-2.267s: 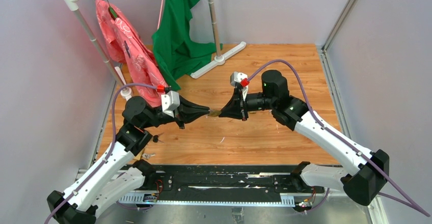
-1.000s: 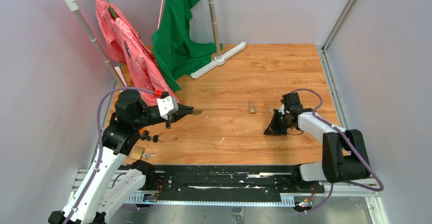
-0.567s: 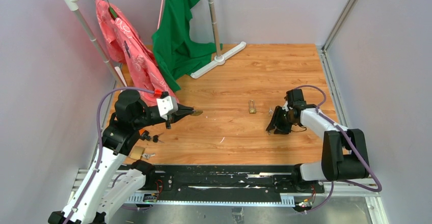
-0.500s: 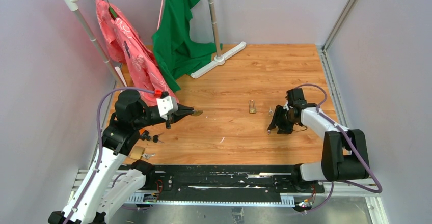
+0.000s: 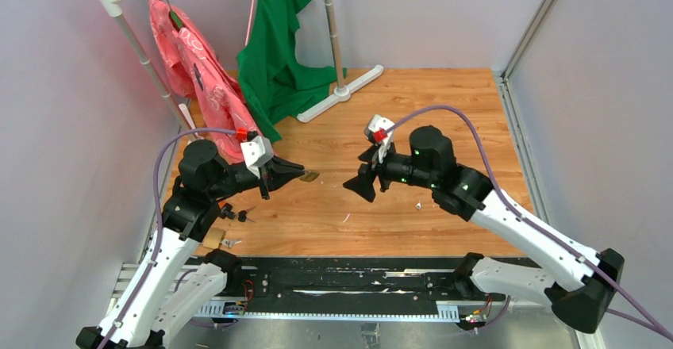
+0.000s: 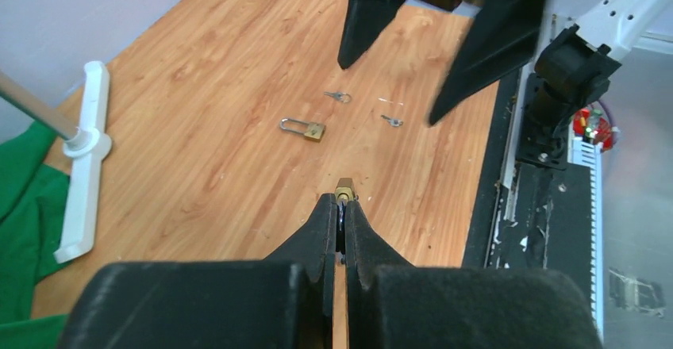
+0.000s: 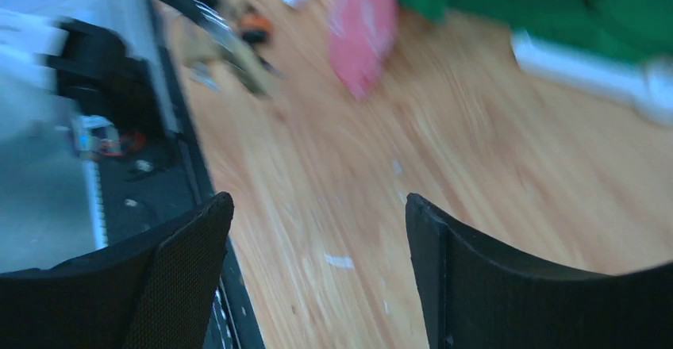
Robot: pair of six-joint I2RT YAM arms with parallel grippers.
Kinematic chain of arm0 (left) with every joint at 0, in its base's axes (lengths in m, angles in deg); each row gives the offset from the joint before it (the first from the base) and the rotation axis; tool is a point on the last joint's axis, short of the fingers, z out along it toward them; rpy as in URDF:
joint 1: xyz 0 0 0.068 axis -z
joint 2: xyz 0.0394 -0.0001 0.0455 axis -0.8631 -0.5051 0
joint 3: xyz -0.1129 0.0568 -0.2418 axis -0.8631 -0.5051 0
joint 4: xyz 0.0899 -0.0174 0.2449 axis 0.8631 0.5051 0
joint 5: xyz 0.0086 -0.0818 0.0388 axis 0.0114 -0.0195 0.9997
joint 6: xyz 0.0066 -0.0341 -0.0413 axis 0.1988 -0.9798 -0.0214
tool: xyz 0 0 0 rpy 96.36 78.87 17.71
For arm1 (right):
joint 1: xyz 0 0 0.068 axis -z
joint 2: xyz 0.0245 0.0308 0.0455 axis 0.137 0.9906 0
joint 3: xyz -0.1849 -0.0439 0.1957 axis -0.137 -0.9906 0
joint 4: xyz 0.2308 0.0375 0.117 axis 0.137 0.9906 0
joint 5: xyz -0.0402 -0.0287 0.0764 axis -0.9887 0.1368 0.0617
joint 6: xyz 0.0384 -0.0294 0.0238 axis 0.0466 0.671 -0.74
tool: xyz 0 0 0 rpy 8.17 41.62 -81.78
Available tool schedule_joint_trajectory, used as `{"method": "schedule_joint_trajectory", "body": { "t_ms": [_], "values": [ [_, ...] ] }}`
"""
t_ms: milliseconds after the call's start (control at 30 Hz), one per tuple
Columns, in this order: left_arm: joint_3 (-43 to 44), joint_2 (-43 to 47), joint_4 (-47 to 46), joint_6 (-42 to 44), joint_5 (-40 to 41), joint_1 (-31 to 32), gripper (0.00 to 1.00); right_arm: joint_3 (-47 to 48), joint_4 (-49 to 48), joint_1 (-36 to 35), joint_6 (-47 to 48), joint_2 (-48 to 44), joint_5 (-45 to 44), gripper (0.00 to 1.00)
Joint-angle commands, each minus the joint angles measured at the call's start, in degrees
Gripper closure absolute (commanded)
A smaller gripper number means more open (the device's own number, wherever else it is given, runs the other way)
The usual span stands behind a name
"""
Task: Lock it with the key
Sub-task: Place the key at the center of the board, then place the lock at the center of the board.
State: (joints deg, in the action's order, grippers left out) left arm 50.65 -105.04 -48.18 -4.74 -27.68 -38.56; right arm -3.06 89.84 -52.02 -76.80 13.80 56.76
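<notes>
Green shirt [image 5: 278, 44] and pink garment [image 5: 202, 79] hang, apparently, on rack [image 5: 333, 47].

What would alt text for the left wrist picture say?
The left tool is shut on a small brass piece above a wooden floor. Beyond lie a padlock and two keys, with the right tool's open fingers hanging overhead.

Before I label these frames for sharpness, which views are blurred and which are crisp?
Right wrist view: motion-smeared floor and clothes, only the right gripper fingers sharp. Left wrist view: crisp, padlock and wood grain clear. Top external view: sharp throughout.
</notes>
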Motion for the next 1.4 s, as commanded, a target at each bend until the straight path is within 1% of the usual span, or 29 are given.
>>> {"method": "schedule_joint_trajectory", "body": {
  "t_ms": [0, 33, 133, 200, 267, 300, 433, 467, 533, 567, 667, 700, 733, 767, 800, 867, 900, 967, 1000, 1067, 1133, 1233, 1367],
  "values": [
    [-0.6, 1.0, -4.0, -1.1, -4.0, 0.5, 1.0, -3.5, -26.3, -3.7, 6.4, -0.6, 22.1, 0.18],
    [-0.3, 1.1, -2.7, 0.3, -3.9, 0.6, 1.0, -1.6, -25.8, -4.0, 6.4, 1.4, 24.7, 0.18],
    [0.8, 0.9, -0.4, 2.2, -4.1, 0.6, 1.0, 8.0, -17.0, -5.7, 8.5, 8.6, 28.4, 0.22],
    [0.7, 1.1, -0.4, 2.3, -4.8, 0.6, 1.0, 12.1, -11.6, -7.0, 11.1, 12.9, 29.2, 0.25],
    [0.5, 1.1, -0.5, 2.1, -5.4, 0.7, 1.0, 14.5, -8.7, -8.3, 13.2, 16.0, 29.2, 0.3],
    [0.3, 0.9, -0.6, 1.9, -5.3, 0.7, 1.0, 15.0, -8.4, -8.7, 13.4, 16.8, 29.1, 0.35],
    [0.2, 1.0, -0.5, 1.9, -5.1, 0.7, 1.0, 13.3, -12.1, -9.7, 11.2, 17.7, 28.9, 0.62],
    [0.2, 1.0, -0.4, 1.8, -5.1, 0.7, 1.0, 12.2, -13.9, -9.7, 10.1, 17.6, 28.3, 0.77],
    [0.3, 0.9, -0.5, 1.6, -5.1, 0.7, 1.0, 11.0, -15.6, -9.7, 9.2, 16.9, 26.1, 0.99],
    [0.4, 0.9, -0.4, 1.4, -5.1, 0.7, 1.0, 10.7, -15.2, -9.7, 9.1, 16.6, 24.9, 1.0],
    [0.3, 0.6, -0.8, -0.3, -3.2, 0.7, 0.99, 9.8, -13.3, -8.6, 7.2, 15.7, 22.3, 1.0],
    [0.3, 0.5, -0.5, -1.0, -1.7, 0.7, 0.76, 9.0, -13.1, -7.2, 5.1, 15.2, 21.8, 1.0],
    [0.2, 0.5, 0.4, -1.3, 0.9, 0.7, 0.23, 7.3, -13.0, -4.3, 1.2, 14.7, 21.3, 1.0],
    [0.1, 0.6, 0.8, -1.2, 2.2, 0.7, 0.03, 6.2, -13.0, -1.8, -1.6, 14.3, 20.8, 1.0],
    [0.0, 0.7, 1.7, -0.8, 4.1, 0.7, 0.01, 4.4, -12.8, 1.4, -5.8, 13.8, 20.0, 1.0],
    [-0.2, 1.1, 2.8, -0.9, 8.4, 0.7, 0.0, -0.4, -11.1, 6.9, -15.1, 12.6, 15.4, 1.0],
    [-0.5, 1.5, 2.8, -1.3, 10.7, 0.7, 0.0, -3.1, -9.4, 11.2, -19.6, 12.1, 12.4, 1.0],
    [-1.2, 1.9, 2.6, -1.6, 14.1, 0.7, 0.0, -9.4, -6.2, 17.2, -27.7, 11.5, 11.5, 1.0],
    [-1.5, 2.0, 2.5, -1.6, 14.9, 0.7, 0.0, -12.9, -5.2, 19.1, -29.5, 11.3, 11.1, 1.0],
    [-2.1, 2.1, 2.4, -1.7, 15.5, 0.7, 0.0, -17.1, -4.4, 20.6, -30.2, 11.3, 10.0, 1.0],
    [-2.6, 2.2, 1.9, -2.0, 14.9, 0.7, 0.0, -19.2, -3.8, 21.7, -30.5, 12.7, 9.8, 1.0],
    [-2.7, 2.1, 1.5, -2.4, 13.7, 0.7, 0.0, -20.4, -3.2, 22.9, -30.8, 15.3, 9.6, 1.0],
    [-2.2, 2.7, 2.7, -2.7, 16.0, 0.7, 0.0, -21.4, -2.1, 23.3, -30.2, 18.2, 4.8, 1.0]
  ]
}}
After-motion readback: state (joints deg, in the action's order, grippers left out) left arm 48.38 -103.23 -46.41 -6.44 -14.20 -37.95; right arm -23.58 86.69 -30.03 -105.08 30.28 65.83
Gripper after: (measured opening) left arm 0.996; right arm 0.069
